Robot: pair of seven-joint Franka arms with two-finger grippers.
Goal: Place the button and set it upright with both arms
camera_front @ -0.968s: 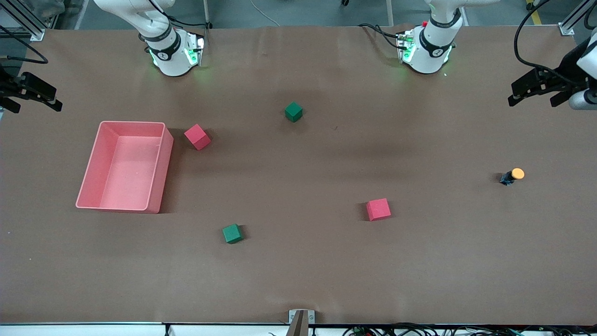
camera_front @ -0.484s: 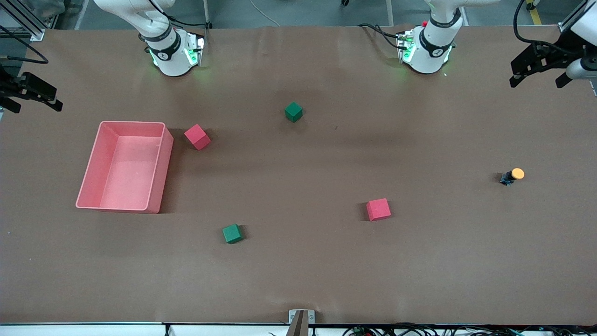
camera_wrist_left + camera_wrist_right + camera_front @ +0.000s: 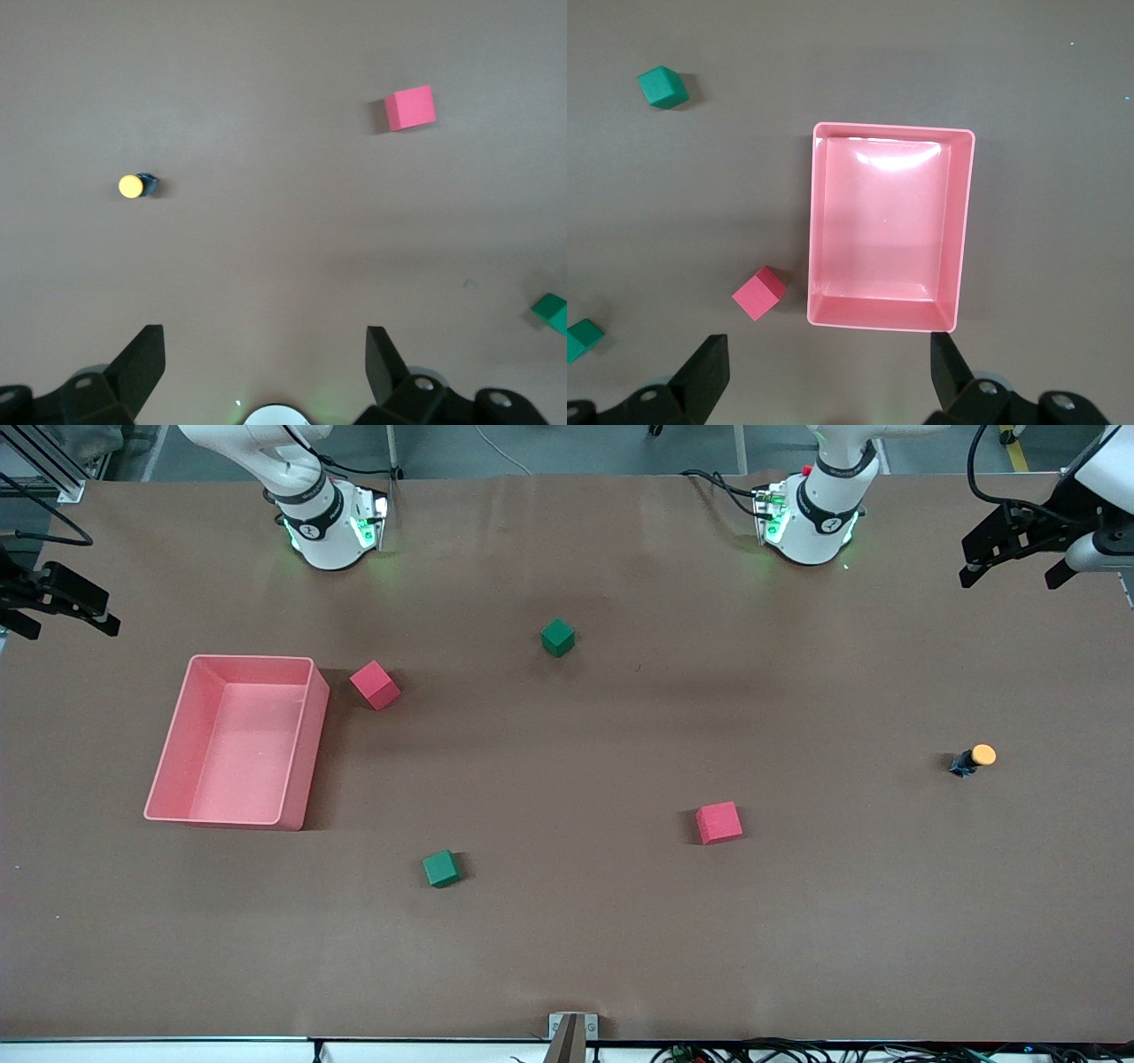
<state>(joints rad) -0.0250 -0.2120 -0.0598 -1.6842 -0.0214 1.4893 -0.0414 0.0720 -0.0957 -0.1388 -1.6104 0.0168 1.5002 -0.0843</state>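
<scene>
Since a second ago the left gripper (image 3: 1010,562) has been lifted and shifted toward the table's base edge at the left arm's end; nothing else on the table has been displaced. Its fingers (image 3: 142,363) are seen spread wide in the left wrist view, with nothing held between them.

Button (image 3: 973,760) is found lying on its side on the brown table (image 3: 567,939), near the left arm's end, orange cap pointing toward that end, black-and-blue body toward the middle. No contact with either gripper. In the left wrist view the button (image 3: 135,185) is seen well apart from the red cube (image 3: 409,108).

Right gripper (image 3: 62,598) is parked in the air at the right arm's end of the table, arm waiting. Its fingers (image 3: 704,372) are spread open and empty in the right wrist view, with the pink bin (image 3: 962,230) ahead of them.

Pink bin (image 3: 306,744) is empty, at the right arm's end. One red cube (image 3: 375,685) is set just beside the bin's corner; a second red cube (image 3: 718,822) sits nearer the front camera, between table middle and button. One green cube (image 3: 557,638) is placed toward the bases, the other green cube (image 3: 441,868) nearer the front camera.
</scene>
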